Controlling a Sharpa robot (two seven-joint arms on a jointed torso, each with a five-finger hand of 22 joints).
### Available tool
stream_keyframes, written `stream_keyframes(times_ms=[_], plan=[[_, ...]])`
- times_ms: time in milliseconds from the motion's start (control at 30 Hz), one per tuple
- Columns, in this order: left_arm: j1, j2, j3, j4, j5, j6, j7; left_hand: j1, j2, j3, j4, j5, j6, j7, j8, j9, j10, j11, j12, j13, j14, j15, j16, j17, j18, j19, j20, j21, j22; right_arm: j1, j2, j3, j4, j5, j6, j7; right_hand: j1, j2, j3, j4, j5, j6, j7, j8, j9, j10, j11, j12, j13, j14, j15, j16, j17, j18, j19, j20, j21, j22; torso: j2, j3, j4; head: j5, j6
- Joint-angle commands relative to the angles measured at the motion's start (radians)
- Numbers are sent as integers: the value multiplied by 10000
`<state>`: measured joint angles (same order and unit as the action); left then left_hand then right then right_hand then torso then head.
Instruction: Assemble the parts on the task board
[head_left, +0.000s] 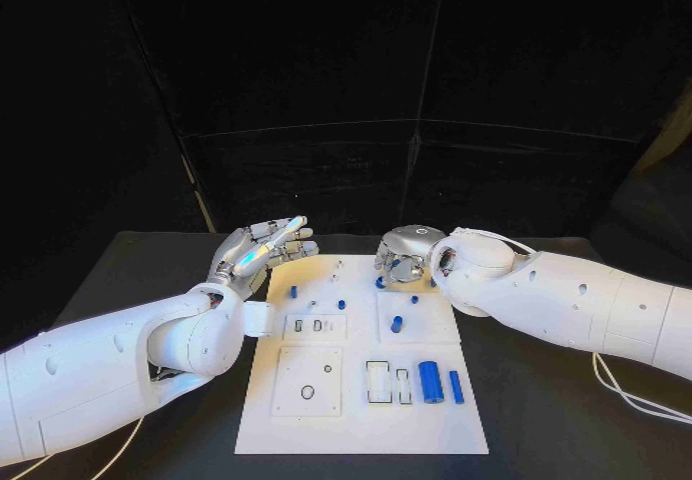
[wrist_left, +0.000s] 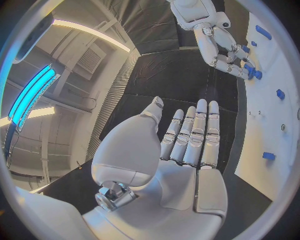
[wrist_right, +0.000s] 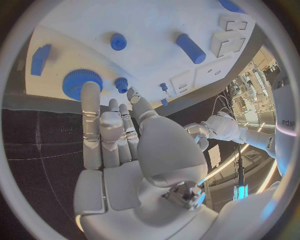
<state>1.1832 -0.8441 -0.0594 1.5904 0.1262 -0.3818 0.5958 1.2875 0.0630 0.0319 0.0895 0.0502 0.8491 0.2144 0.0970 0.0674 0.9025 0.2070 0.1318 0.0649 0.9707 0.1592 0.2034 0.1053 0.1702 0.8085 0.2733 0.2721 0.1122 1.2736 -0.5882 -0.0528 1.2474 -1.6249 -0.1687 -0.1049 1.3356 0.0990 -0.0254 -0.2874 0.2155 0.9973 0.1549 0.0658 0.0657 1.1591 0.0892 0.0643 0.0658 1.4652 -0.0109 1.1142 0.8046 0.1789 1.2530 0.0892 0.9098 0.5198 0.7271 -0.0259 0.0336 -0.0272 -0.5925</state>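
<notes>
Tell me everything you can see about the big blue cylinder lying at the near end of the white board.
The big blue cylinder is a smooth, plain rod with rounded ends, plastic by its look. It lies flat on the task board, its length running away from the robot. A thinner blue bar lies beside it on one side, empty rectangular slots on the other. Neither hand touches it.

Two glossy white arms are seen, dotted with small dark holes; the left hand (head_left: 261, 252) and right hand (head_left: 405, 255) are silver, their fingers segmented; white cables trail behind each arm.
</notes>
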Motion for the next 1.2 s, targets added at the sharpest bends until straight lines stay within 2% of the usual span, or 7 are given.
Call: stream_keyframes(times_ms=[33, 133, 167, 333, 633, 867, 1200], plan=[[23, -7, 11, 43, -3, 152, -17, 43, 50, 8, -77, 32, 82, 402, 50, -3, 55, -16, 56, 1, 67, 20, 5, -13, 142, 69, -7, 64, -10, 27, 94, 7, -129, -203, 463, -92, -66, 47, 65, -1, -52, -69, 26, -7, 6, -77, 2, 1, 0, 220, 61, 106, 49, -108, -30, 43, 82, 59, 29, 11, 17, 6, 2], [25, -50, 11, 67, -3, 147, -37, 52, 52, 9, -86, 31, 79, 415, 46, -5, 51, -11, 51, -1, 66, 21, -1, -16, 140, 73, -8, 63, -13, 27, 174, 6, -225, -204, 515, -67, -49, 87, 124, 0, -47, -68, 32, -5, 6, -103, 10, 1, -1, 200, 68, 163, 93, -109, -61, 52, 147, 114, 37, 16, 5, -4, 38], [25, -78, 11, 74, -3, 141, -45, 63, 54, 11, -98, 31, 75, 425, 40, -8, 47, -5, 45, -4, 65, 24, -9, -20, 138, 76, -9, 61, -16, 27, 205, 6, -261, -204, 538, -58, -41, 107, 161, -1, -46, -67, 34, -5, 6, -109, 13, 4, -1, 190, 71, 197, 120, -109, -80, 58, 184, 143, 36, 20, -5, 38, 47], [26, -133, 11, 79, -3, 134, -68, 63, 54, 11, -98, 31, 75, 425, 40, -8, 47, -5, 45, -4, 65, 24, -9, -20, 138, 76, -9, 61, -16, 27, 289, 5, -367, -202, 604, -34, -19, 185, 293, -1, -70, -49, 32, 0, 8, -66, 5, 29, 5, 169, 72, 308, 217, -110, -126, 68, 303, 246, 44, 22, 27, 26, 40], [27, -148, 10, 67, -3, 149, -136, 91, 57, 3, -153, 32, 10, 500, -13, -25, -21, 46, -13, -17, 57, 49, -60, -42, 125, 88, -4, 41, -40, 25, 459, 2, -580, -67, 879, 19, 40, 365, 713, -9, -303, 69, 32, 26, 17, 53, -14, 31, -2, 149, 59, 574, 467, -127, -189, 66, 611, 534, 68, 40, 9, 41, 56], [27, -141, 10, 56, -2, 190, -200, 150, 96, 32, -213, 34, -27, 525, -39, -28, -68, 68, -48, -19, 60, 62, -88, -54, 121, 96, 1, 28, -57, 23, 509, 0, -724, 144, 1029, 62, -25, 369, 1092, 0, -373, 209, 61, 32, 17, 122, -1, 29, -3, 137, 74, 780, 658, -153, -233, 86, 879, 798, 78, 33, 23, 28, 21], [27, -112, 9, 26, -2, 233, -242, 179, 133, 56, -242, 34, -42, 532, -49, -27, -87, 75, -62, -19, 66, 66, -100, -60, 120, 102, 4, 23, -66, 20, 593, -5, -899, 330, 1174, 119, -75, 327, 1267, -2, -423, 233, 75, 17, 11, 132, 4, 20, -6, 128, 84, 848, 693, -158, -256, 95, 991, 898, 95, 36, 32, 34, -8]])
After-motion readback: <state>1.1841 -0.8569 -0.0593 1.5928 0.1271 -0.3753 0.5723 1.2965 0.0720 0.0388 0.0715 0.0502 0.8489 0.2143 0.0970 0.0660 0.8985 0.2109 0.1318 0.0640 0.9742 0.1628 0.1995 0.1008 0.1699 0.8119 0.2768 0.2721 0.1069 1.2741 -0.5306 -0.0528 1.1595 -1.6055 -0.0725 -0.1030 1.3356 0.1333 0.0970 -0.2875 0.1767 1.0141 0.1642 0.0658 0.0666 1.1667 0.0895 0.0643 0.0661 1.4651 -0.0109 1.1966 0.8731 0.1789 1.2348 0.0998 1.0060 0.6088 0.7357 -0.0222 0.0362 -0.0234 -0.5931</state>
